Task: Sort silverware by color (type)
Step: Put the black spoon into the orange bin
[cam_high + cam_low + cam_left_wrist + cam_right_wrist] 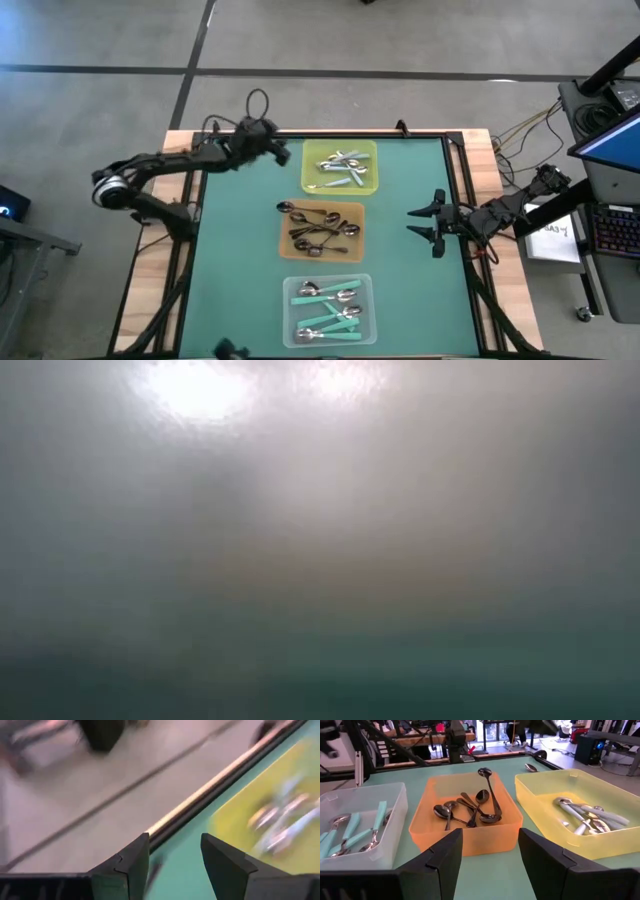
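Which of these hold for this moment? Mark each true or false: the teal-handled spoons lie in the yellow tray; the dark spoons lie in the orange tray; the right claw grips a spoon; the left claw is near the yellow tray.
1. The teal-handled spoons lie in the yellow tray. False: they lie in the clear tray.
2. The dark spoons lie in the orange tray. True.
3. The right claw grips a spoon. False: it is open and empty.
4. The left claw is near the yellow tray. True.

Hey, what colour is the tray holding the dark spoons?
Orange: the orange tray with the dark spoons shows best in the right wrist view.
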Motion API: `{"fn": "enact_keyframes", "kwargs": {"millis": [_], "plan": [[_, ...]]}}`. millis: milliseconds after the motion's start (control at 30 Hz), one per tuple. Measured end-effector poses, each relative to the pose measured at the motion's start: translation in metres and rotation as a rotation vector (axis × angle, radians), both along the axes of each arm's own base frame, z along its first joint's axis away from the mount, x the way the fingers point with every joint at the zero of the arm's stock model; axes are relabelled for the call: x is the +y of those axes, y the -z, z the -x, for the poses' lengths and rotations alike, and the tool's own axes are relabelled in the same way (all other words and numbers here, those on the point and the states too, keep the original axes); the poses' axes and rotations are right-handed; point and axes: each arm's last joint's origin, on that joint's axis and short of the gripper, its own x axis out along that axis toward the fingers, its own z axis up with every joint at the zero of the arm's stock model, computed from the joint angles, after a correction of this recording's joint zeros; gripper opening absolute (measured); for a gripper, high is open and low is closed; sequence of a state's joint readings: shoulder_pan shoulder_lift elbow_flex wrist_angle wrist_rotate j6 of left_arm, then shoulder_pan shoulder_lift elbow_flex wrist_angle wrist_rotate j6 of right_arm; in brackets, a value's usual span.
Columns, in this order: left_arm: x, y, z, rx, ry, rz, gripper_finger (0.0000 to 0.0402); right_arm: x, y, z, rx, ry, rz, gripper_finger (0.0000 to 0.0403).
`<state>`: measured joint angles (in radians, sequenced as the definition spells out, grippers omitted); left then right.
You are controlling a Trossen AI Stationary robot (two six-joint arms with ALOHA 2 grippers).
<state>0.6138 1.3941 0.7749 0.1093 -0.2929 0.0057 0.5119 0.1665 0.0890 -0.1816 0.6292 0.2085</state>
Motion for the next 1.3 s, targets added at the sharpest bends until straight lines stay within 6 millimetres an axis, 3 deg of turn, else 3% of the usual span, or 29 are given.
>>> {"fn": "enact_keyframes", "kwargs": {"millis": [167, 367, 500, 667, 867, 1000, 1300], "plan": [[0.02, 0.005, 0.033, 0.22, -0.072, 0.05, 0.0162, 0.0, 0.0, 0.0, 0.0, 0.0, 0.0, 0.0185], [0.038, 0.025, 0.042, 0.433, -0.001, 0.03, 0.0162, 0.0, 0.0, 0.0, 0.0, 0.0, 0.0, 0.0185], [0.051, 0.046, 0.039, 0.563, 0.082, 0.062, 0.0162, 0.0, 0.0, 0.0, 0.0, 0.0, 0.0, 0.0185], [0.073, 0.059, 0.023, 0.644, 0.13, 0.14, 0.0162, 0.0, 0.0, 0.0, 0.0, 0.0, 0.0, 0.0185], [0.11, 0.058, 0.003, 0.678, 0.05, 0.341, 0.0162, 0.0, 0.0, 0.0, 0.0, 0.0, 0.0, 0.0185], [0.126, 0.056, 0.001, 0.627, 0.075, 0.511, 0.0157, 0.0, 0.0, 0.0, 0.001, 0.0, 0.0, 0.0185], [0.122, 0.069, 0.013, 0.631, 0.07, 0.618, 0.0127, 0.0, 0.0, 0.0, 0.0, 0.0, 0.0, 0.0185]]}}
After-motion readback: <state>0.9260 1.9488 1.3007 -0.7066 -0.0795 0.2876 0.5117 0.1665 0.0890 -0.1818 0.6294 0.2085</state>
